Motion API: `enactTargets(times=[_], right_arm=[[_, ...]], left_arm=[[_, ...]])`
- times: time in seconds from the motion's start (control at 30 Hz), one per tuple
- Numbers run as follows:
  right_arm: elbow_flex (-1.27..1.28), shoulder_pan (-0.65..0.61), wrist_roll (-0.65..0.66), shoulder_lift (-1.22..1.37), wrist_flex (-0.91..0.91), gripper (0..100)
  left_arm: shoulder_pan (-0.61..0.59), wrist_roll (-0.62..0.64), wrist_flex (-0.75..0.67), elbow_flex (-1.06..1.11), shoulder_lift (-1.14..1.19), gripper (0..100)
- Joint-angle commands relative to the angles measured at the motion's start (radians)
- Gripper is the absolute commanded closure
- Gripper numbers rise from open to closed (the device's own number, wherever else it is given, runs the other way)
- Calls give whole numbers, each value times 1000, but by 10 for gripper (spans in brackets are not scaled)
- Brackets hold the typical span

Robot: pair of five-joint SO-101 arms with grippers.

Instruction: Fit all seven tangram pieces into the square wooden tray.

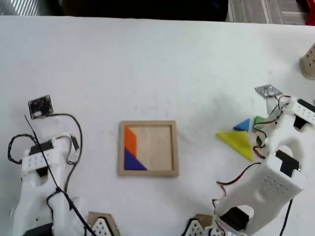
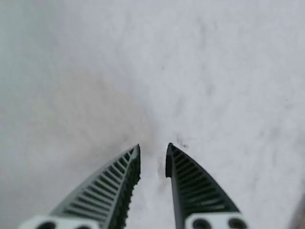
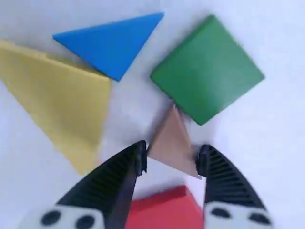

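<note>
Right wrist view: five loose pieces (image 3: 62, 105), right fingers (image 3: 119, 176) narrowly straddling one tan triangle (image 3: 172, 143); left fingers (image 2: 119, 176) slightly apart, empty.

We are looking at a big white table (image 1: 162, 64). Its smooth top is spreading out in front of the fingers (image 2: 119, 186) of the left gripper (image 2: 152, 151). Far past those fingers, bright stripes (image 1: 19, 7) are shining behind the table. Far past the fingers (image 3: 114, 181) of the right gripper (image 3: 169, 152), a grey floor (image 1: 266, 10) with lines is showing. Between them a dark strip (image 1: 142, 7) is running along the table's far edge.
</note>
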Motion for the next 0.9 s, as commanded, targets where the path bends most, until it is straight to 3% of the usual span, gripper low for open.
enactTargets(times=[0.0, 0.27, 0.4, 0.67, 0.87], right_arm=[[-2, -18, 6, 19, -21, 936], [-2, -19, 6, -10, -7, 940], [-6, -27, 6, -97, 125, 940], [-2, -93, -199, -338, 335, 940], [55, -248, -307, -464, 433, 940]], left_arm=[[-8, -9, -3, -23, -30, 890], [-8, -9, -3, -23, -31, 890], [-8, -9, -3, -23, -31, 890], [-8, -9, -3, -23, -30, 890], [-8, -9, -3, -23, -28, 890]])
